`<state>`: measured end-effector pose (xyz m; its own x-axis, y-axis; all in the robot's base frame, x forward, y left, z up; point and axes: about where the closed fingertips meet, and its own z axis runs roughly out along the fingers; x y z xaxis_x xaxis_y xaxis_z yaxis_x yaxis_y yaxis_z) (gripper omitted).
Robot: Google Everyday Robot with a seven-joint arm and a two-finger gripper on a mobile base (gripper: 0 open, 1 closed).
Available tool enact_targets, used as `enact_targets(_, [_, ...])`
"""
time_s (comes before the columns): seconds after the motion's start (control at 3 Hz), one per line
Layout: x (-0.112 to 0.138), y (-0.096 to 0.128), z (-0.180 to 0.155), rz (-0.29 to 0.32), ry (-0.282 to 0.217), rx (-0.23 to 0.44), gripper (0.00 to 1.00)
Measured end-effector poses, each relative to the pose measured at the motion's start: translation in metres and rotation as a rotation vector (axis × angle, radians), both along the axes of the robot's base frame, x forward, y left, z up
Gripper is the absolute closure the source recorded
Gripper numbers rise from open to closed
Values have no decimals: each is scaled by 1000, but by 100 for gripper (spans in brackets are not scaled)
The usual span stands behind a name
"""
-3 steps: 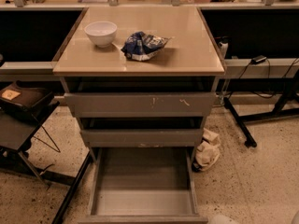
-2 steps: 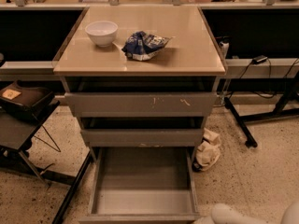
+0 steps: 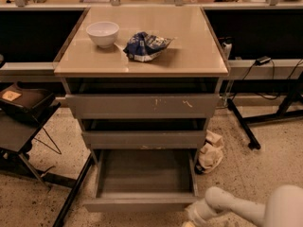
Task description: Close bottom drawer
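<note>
Bottom drawer [image 3: 142, 176] open; claw [image 3: 191, 217] low by front-right corner, arm [image 3: 246, 207] angled leftward.

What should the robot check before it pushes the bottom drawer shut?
1. Bottom drawer pulled out and ready to push: ok.
2. Nothing sticking up out of its tray: ok.
3. End effector lined up with the middle of the front panel: not ok, it is low, by the panel's right corner.
4. End effector touching the panel: cannot tell.
5. Crumpled pale bag on the floor out of the drawer's way: ok, it lies beside the drawer's right side.
</note>
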<state>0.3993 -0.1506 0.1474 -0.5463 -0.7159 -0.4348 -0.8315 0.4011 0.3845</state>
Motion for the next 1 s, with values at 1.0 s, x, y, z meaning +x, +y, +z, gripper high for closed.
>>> enact_targets(1.0, [68, 22, 13, 29, -74, -9, 0])
